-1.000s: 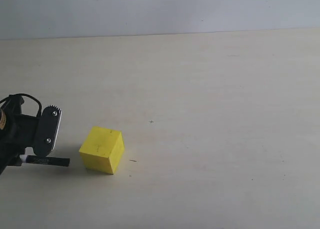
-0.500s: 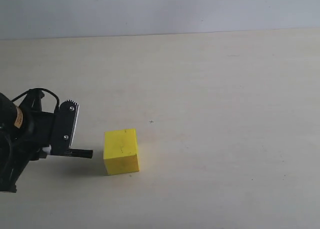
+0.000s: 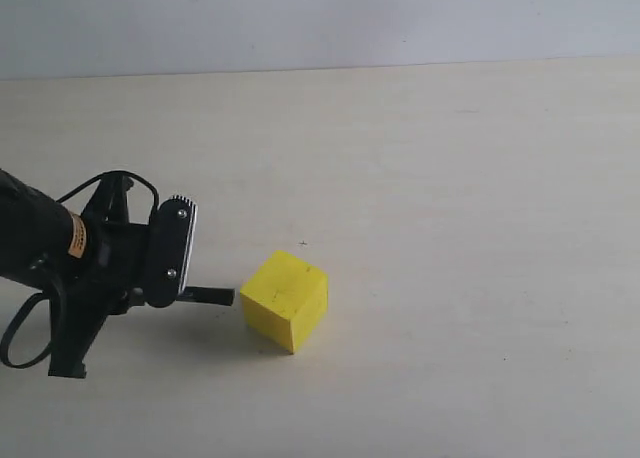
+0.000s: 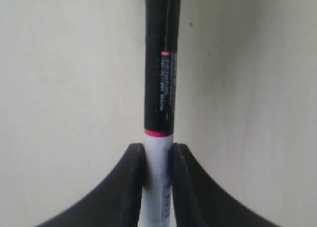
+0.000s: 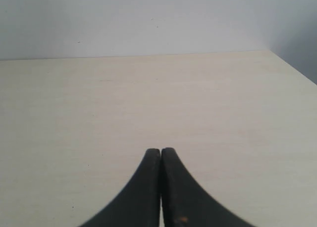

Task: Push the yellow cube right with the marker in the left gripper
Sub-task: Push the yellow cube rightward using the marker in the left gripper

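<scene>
The yellow cube (image 3: 285, 300) sits on the pale table, turned with one corner toward the camera. My left gripper (image 3: 175, 278) is just left of it, shut on the marker (image 3: 208, 296), whose black cap points right and ends at or a hair short of the cube's left side. In the left wrist view the marker (image 4: 161, 88) runs straight out from between the black fingers (image 4: 132, 187), which clamp its white barrel; the cube is outside that view. My right gripper (image 5: 161, 151) is shut with nothing in it, over bare table, and does not appear in the exterior view.
The pale wooden table (image 3: 450, 198) stretches right of the cube and back to a grey wall (image 3: 320, 18). The left arm's black body and cable loop (image 3: 30, 328) occupy the lower left. In the right wrist view the table edge (image 5: 292, 68) shows at far right.
The left gripper with the marker has travelled right by well over a cube's width. The yellow cube has been shoved right ahead of it and has rotated on the table.
</scene>
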You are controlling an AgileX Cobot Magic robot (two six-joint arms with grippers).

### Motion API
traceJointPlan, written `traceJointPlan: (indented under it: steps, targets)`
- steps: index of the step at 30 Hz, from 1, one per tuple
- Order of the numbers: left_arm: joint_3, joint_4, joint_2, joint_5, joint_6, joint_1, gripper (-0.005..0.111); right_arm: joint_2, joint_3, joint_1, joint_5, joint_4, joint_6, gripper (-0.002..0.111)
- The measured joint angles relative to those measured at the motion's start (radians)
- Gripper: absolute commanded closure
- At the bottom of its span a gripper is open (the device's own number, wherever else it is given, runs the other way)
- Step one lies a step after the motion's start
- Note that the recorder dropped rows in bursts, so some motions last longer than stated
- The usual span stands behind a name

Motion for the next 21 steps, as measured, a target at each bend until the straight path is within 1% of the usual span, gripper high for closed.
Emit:
traceJointPlan:
  steps: [4, 7, 10, 14, 16, 21]
  targets:
    - [0.000, 0.017, 0.002, 0.064, 0.000, 0.033, 0.107, 0.000, 0.000, 0.000, 0.000, 0.000, 0.000, 0.108]
    - [0.000, 0.013, 0.002, 0.057, 0.000, 0.040, 0.107, 0.000, 0.000, 0.000, 0.000, 0.000, 0.000, 0.108]
    - [0.000, -0.011, 0.004, 0.020, 0.000, 0.007, 0.107, 0.000, 0.000, 0.000, 0.000, 0.000, 0.000, 0.108]
    - [0.000, -0.019, 0.006, 0.004, 0.000, -0.090, 0.107, 0.000, 0.000, 0.000, 0.000, 0.000, 0.000, 0.108]
    - [0.000, -0.021, 0.006, 0.008, 0.000, -0.119, 0.107, 0.000, 0.000, 0.000, 0.000, 0.000, 0.000, 0.108]
    - [0.000, -0.023, 0.006, 0.055, -0.002, -0.120, 0.107, 0.000, 0.000, 0.000, 0.000, 0.000, 0.000, 0.108]
